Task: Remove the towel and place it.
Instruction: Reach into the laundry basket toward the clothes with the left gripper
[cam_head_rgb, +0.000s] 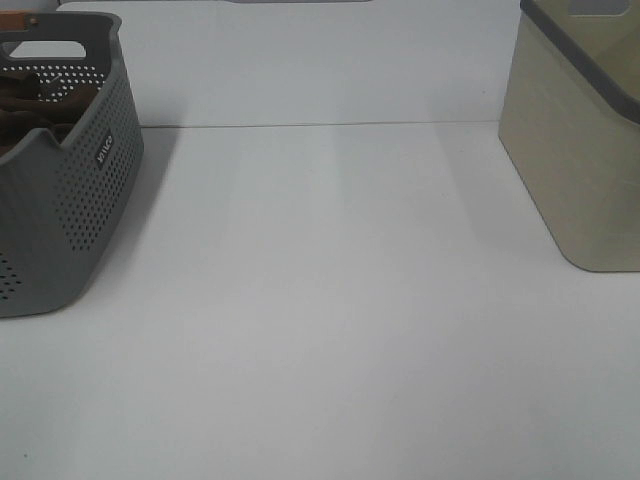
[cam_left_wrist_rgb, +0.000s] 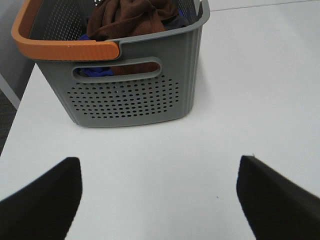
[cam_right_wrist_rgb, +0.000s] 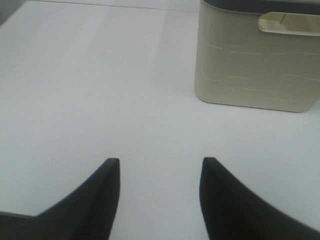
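Gaping like the right gripper (cam_right_wrist_rgb: 160, 197), the left gripper (cam_left_wrist_rgb: 157, 200) is facing the grey perforated plastic basket's (cam_left_wrist_rgb: 132, 102) crumpled dark brown terry towel (cam_left_wrist_rgb: 131, 17), apparently to grab it.

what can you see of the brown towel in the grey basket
The towel is dark brown, soft fuzzy cloth, crumpled into a heap with deep folds inside the grey perforated basket. Part of it shows through the handle slot in the basket's wall. A blue cloth shows beside and below it, touching it. The left wrist view cuts off the top of the heap, and no tag shows.
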